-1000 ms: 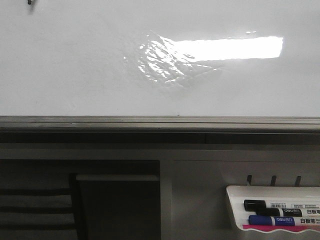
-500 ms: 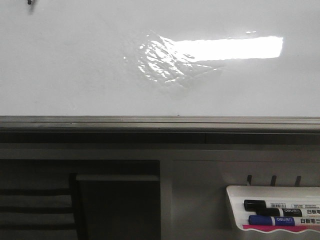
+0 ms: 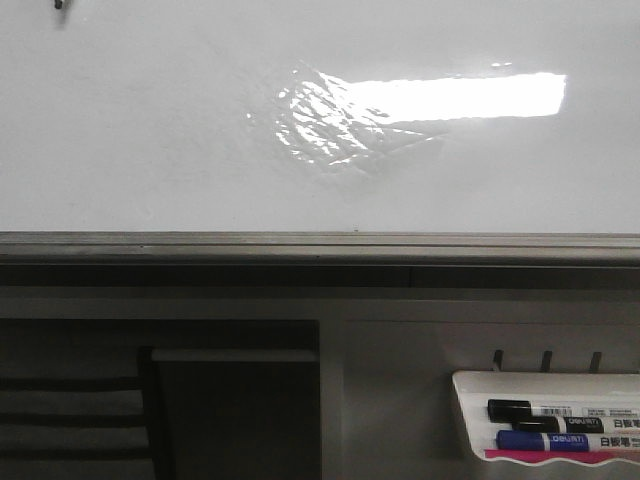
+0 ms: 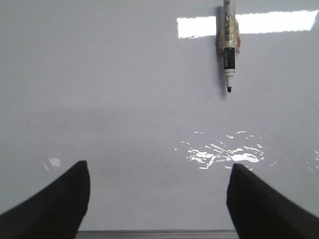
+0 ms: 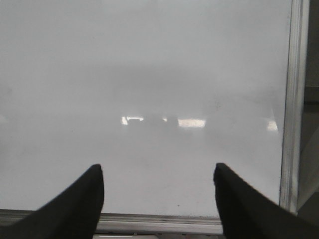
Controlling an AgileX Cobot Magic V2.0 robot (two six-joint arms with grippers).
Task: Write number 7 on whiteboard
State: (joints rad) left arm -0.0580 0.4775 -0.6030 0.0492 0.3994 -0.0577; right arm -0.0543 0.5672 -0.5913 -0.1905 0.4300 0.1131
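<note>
The whiteboard [image 3: 150, 130] fills the upper half of the front view, glossy white with a bright glare and a wrinkled shiny patch [image 3: 325, 125]. The number 7 is out of view. My left gripper [image 4: 158, 164] is open over the whiteboard [image 4: 114, 99], nothing between its fingers. Beyond it an uncapped white marker [image 4: 229, 55] wrapped in tape points its black tip at the board surface. A small dark tip [image 3: 61, 4] shows at the front view's top left corner. My right gripper [image 5: 157, 165] is open and empty, facing the whiteboard [image 5: 149, 74] near its lower edge.
A grey metal rail [image 3: 320, 243] runs along the board's lower edge. Below it at the right, a white tray [image 3: 468, 395] holds a black marker [image 3: 545, 410] and a blue marker [image 3: 550, 440]. The board's side frame [image 5: 294, 99] shows in the right wrist view.
</note>
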